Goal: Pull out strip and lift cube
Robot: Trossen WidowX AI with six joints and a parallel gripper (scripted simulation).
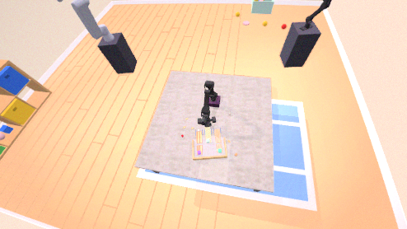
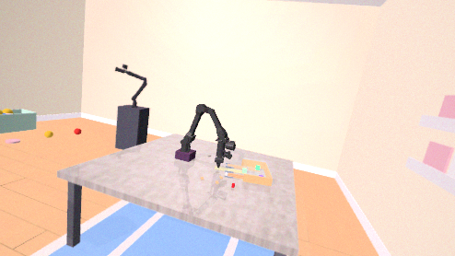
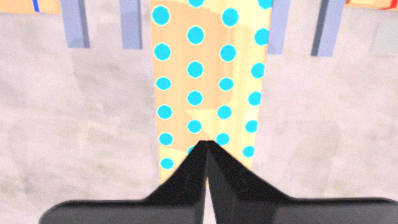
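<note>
My gripper (image 1: 207, 125) (image 2: 218, 165) (image 3: 206, 142) is shut, with nothing seen between its fingers. Its tips are down at the near end of the cyan-dotted middle strip (image 1: 208, 133) (image 3: 210, 100) and overlap it in the wrist view. This strip sticks out past the rails beside it. A pale mint cube (image 1: 208, 141) (image 2: 244, 170) is at its far part. A left strip (image 1: 199, 137) (image 3: 15, 6) has a purple cube (image 1: 198, 152) (image 2: 261, 176) near its far end. A right strip (image 1: 217, 134) has a green cube (image 1: 220, 151) (image 2: 258, 168) near its far end. Labels are too small to read.
A wooden-edged tray (image 1: 210, 157) (image 2: 258, 181) surrounds the strips' far part. Blue-grey rails (image 3: 76, 25) (image 3: 131, 25) (image 3: 278, 25) (image 3: 330, 25) flank the middle strip. A small red object (image 1: 182, 136) (image 2: 233, 185) and an orange one (image 1: 236, 155) lie on the table (image 1: 247, 123) (image 2: 138, 170).
</note>
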